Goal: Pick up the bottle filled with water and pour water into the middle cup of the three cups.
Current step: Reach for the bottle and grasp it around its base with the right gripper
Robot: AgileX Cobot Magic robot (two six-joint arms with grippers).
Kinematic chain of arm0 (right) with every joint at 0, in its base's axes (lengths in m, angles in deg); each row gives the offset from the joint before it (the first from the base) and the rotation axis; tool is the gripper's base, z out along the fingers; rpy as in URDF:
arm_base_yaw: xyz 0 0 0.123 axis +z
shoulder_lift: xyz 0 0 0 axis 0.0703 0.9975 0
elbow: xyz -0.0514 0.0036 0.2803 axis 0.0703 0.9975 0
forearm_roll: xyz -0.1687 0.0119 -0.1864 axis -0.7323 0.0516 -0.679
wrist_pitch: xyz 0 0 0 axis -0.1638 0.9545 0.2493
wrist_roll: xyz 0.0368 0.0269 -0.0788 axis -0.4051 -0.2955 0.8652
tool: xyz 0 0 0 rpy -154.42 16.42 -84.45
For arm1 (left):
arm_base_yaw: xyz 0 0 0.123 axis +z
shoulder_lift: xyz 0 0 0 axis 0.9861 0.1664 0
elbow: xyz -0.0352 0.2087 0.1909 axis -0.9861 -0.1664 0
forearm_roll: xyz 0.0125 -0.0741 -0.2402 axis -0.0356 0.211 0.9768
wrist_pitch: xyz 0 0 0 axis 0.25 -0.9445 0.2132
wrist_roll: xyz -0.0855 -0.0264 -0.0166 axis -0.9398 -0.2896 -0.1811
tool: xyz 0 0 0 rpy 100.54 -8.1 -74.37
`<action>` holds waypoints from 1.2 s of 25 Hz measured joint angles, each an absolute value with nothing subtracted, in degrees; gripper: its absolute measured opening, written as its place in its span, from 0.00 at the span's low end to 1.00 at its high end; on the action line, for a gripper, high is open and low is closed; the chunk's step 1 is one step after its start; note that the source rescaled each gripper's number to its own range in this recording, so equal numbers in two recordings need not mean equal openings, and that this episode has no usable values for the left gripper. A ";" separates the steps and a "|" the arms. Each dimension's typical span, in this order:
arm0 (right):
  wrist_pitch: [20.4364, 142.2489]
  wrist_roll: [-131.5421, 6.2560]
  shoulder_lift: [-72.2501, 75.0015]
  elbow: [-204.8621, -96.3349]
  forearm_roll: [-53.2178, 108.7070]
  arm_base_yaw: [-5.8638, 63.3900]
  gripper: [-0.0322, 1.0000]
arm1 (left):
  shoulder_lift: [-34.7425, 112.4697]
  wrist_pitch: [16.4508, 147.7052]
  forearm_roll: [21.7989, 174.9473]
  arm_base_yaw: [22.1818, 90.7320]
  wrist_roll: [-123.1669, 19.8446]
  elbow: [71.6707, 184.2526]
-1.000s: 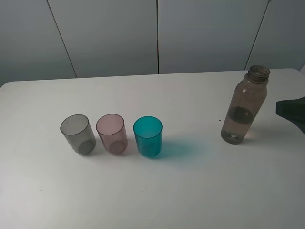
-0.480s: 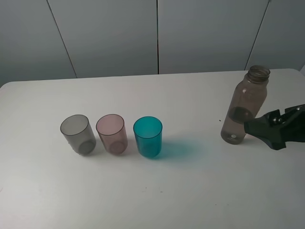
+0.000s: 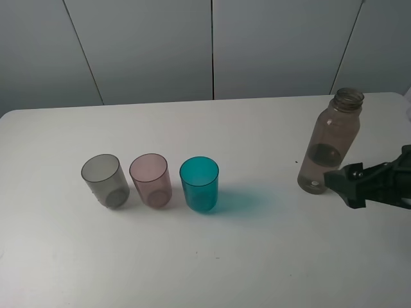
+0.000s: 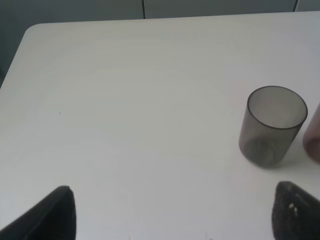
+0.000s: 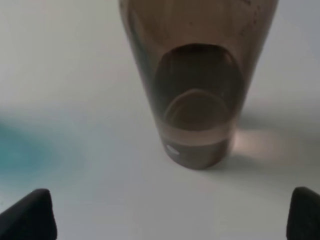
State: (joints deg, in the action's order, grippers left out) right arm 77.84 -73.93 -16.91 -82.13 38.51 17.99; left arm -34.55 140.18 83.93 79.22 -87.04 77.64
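Currently, right gripper (image 3: 339, 186): fingers spread, empty.
Tall smoky brown-pink see-through plastic bottle (image 3: 332, 141): upright, just ahead of fingertips.
Left gripper (image 4: 172, 220): fingers spread, empty.

A plain white table (image 3: 257, 256) with a rounded far corner fills the lower view. Behind it stands a pale grey panelled wall (image 3: 148, 45), split by thin dark seams (image 3: 212, 48). Light is soft and even.

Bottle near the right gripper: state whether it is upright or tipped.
Upright. The bottle stands on its base on the table, uncapped mouth at the top; the open right gripper is not gripping it.
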 joint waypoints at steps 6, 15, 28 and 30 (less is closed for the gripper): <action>69.80 -76.48 -16.88 -80.01 38.27 17.99 1.00 | -34.55 140.18 83.93 79.22 -87.04 77.64; 67.13 -76.85 -12.80 -79.99 35.89 17.99 1.00 | -34.55 140.18 83.93 79.22 -87.04 77.64; 61.57 -81.68 -0.27 -79.46 29.91 17.99 1.00 | -34.55 140.18 83.93 79.22 -87.04 77.64; 58.40 -83.06 0.44 -78.24 28.83 17.99 1.00 | -34.55 140.18 83.93 79.22 -87.04 77.64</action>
State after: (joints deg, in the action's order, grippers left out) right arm 58.40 -83.06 0.44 -78.24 28.83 17.99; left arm -34.55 140.18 83.93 79.22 -87.04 77.64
